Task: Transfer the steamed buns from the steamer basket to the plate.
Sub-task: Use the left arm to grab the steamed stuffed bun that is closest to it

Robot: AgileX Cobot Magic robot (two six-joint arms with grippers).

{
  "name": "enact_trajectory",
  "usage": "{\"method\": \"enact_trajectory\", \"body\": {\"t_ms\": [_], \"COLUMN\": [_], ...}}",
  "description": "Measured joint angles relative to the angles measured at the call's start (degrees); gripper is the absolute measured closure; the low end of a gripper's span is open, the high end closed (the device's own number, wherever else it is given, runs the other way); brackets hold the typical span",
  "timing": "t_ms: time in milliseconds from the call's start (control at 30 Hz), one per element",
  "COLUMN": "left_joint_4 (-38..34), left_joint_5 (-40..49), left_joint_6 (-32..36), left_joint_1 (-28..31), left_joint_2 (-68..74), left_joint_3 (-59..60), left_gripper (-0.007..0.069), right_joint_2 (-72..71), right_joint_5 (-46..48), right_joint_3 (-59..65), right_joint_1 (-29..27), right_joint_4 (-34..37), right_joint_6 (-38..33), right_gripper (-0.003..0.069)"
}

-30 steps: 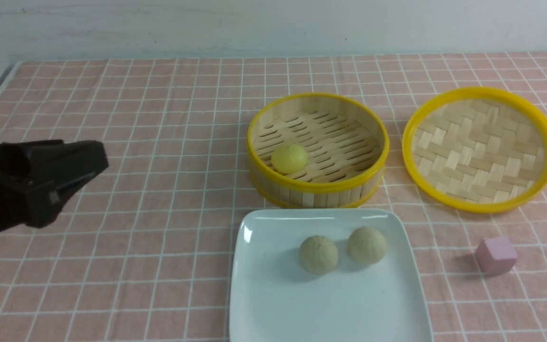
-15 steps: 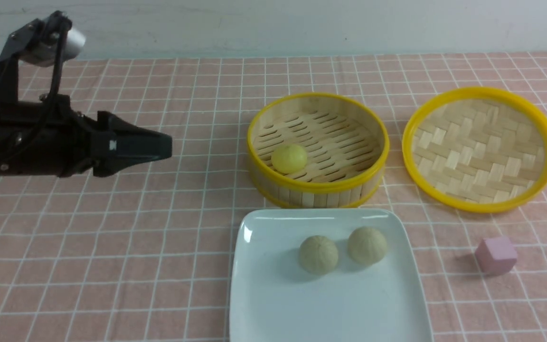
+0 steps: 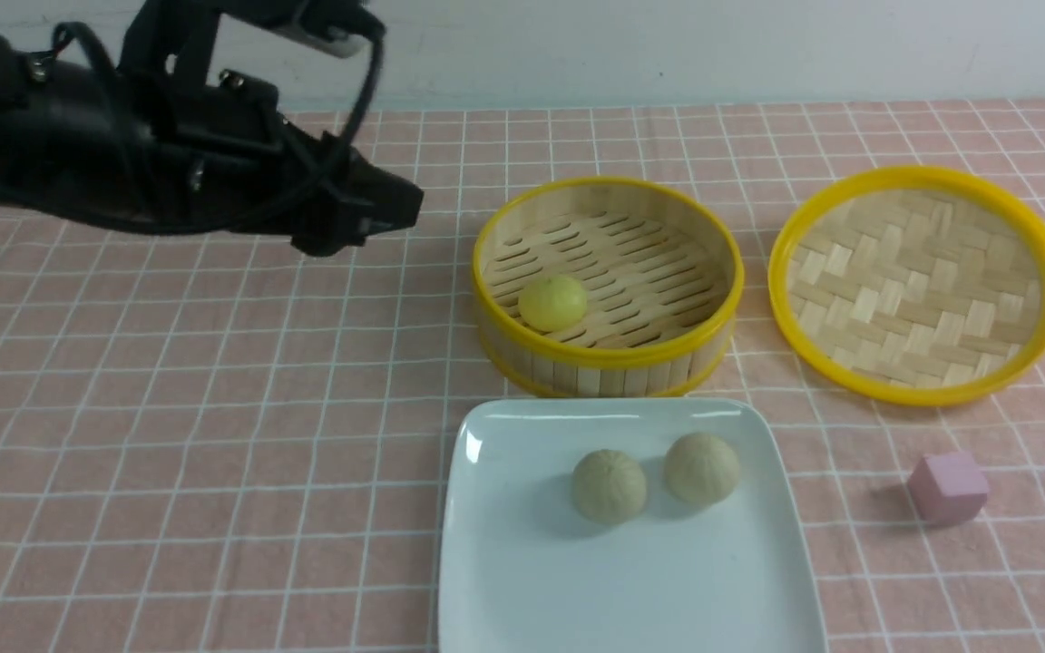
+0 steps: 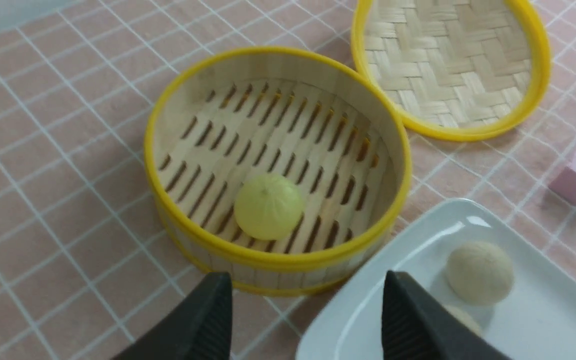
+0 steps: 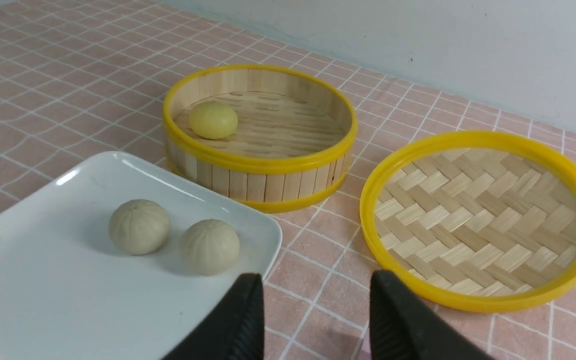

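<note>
The steamer basket (image 3: 613,370) holds one pale yellow bun (image 3: 552,302) near its left wall. Two pale beige buns (image 3: 609,485) (image 3: 702,467) sit side by side on the white square plate (image 3: 532,580) in front of the basket. My left gripper (image 3: 391,207) hangs open and empty above the cloth, left of the basket. In the left wrist view the left gripper (image 4: 307,280) has its jaws wide apart, short of the basket (image 4: 278,260) and the yellow bun (image 4: 268,206). My right gripper (image 5: 316,279) is open and empty, near the plate's corner (image 5: 263,235); it does not show in the front view.
A shallow woven bamboo disc with a yellow rim (image 3: 917,281) lies right of the basket. A small pink cube (image 3: 947,487) sits right of the plate. A pink checked cloth covers the table; a pale wall runs along the back.
My left arm has sunk slightly and swung right and forward, from the left edge of the view to just left of the basket. The buns, basket and plate have not moved.
</note>
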Motion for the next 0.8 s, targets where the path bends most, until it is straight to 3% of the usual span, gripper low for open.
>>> {"method": "enact_trajectory", "body": {"t_ms": [133, 233, 800], "left_joint_4": [8.00, 11.66, 14.68], "left_joint_5": [-7.35, -7.80, -6.24], "left_joint_6": [-10.94, -13.83, -14.87], "left_joint_1": [-5.33, -6.83, -8.43], "left_joint_2": [2.60, 5.94, 23.80], "left_joint_3": [-0.13, -0.56, -10.91], "left_gripper": [0.0204, 0.0204, 0.0140], "right_joint_2": [0.00, 0.00, 0.00], "right_joint_5": [0.95, 1.21, 4.98], "right_joint_3": [0.00, 0.00, 0.00], "right_joint_1": [0.00, 0.00, 0.00], "right_joint_4": [0.00, 0.00, -0.16], "right_joint_6": [0.35, 0.33, 0.33], "right_gripper": [0.0347, 0.0347, 0.0347]}}
